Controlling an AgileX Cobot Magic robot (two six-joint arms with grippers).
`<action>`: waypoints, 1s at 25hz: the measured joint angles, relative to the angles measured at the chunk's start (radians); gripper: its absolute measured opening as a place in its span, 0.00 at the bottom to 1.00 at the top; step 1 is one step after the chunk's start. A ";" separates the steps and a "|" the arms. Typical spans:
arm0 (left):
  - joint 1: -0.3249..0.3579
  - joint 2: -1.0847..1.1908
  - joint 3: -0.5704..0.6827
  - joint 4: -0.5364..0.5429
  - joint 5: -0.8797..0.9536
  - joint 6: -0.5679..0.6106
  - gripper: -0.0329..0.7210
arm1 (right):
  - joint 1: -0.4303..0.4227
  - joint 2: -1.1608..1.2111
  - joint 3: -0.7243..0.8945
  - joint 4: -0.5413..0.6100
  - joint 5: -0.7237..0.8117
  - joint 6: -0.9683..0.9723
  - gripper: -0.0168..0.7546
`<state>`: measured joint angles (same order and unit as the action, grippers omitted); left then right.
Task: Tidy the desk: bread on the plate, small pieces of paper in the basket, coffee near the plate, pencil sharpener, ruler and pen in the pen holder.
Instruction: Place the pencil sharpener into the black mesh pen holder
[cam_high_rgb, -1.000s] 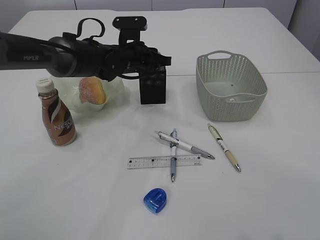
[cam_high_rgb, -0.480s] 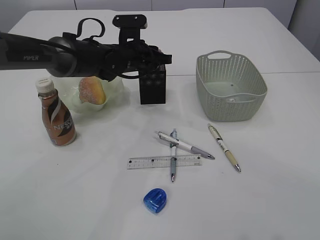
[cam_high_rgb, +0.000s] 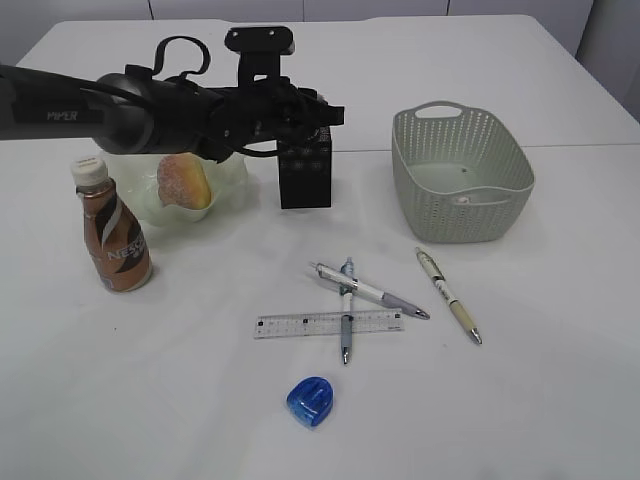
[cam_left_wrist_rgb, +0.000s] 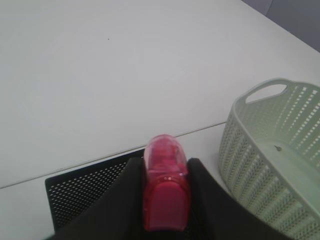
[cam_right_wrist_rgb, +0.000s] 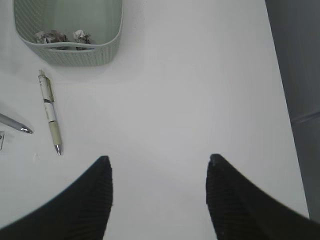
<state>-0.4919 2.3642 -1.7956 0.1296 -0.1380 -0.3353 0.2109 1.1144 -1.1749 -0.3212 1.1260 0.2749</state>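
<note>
A white table (cam_high_rgb: 150, 400) fills the scene, two tabletops meeting at a seam behind the black mesh pen holder (cam_high_rgb: 305, 168), which serves as the landmark. The left arm (cam_high_rgb: 110, 110) stretches level from the left edge of the exterior view, its left gripper (cam_left_wrist_rgb: 165, 210) poised right above the holder's open top, fingers clenched on a red pencil sharpener (cam_left_wrist_rgb: 165, 187). The right gripper (cam_right_wrist_rgb: 159, 200) hangs over bare table well right of the holder, its jaws spread wide with nothing between them.

To the holder's right stands one pale green basket (cam_high_rgb: 462, 172), with crumpled paper scraps (cam_right_wrist_rgb: 61, 36) lying inside at one end. To the holder's left sits one plate (cam_high_rgb: 160, 205) carrying the bread (cam_high_rgb: 184, 182), partly hidden behind the arm. Farther left and nearer the camera stands one coffee bottle (cam_high_rgb: 113, 228), upright. In front of the holder lie one clear ruler (cam_high_rgb: 328, 323) and three pens: a silver pen (cam_high_rgb: 370, 291) and a grey pen (cam_high_rgb: 346, 310) crossing each other over the ruler, and a cream pen (cam_high_rgb: 448, 294) apart, off to their right. Nearest the camera rests one blue pencil sharpener (cam_high_rgb: 311, 401).
</note>
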 joint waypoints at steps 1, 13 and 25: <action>0.000 0.000 -0.001 0.000 -0.001 0.000 0.28 | 0.000 0.000 0.000 0.000 0.000 0.000 0.63; -0.002 0.034 -0.120 0.002 0.106 0.000 0.28 | 0.000 0.000 0.000 0.000 -0.006 0.000 0.63; -0.002 0.034 -0.120 0.026 0.117 0.000 0.28 | 0.000 0.000 0.000 0.000 -0.020 0.000 0.63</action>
<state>-0.4943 2.3986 -1.9158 0.1555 -0.0214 -0.3353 0.2109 1.1144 -1.1749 -0.3212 1.1055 0.2749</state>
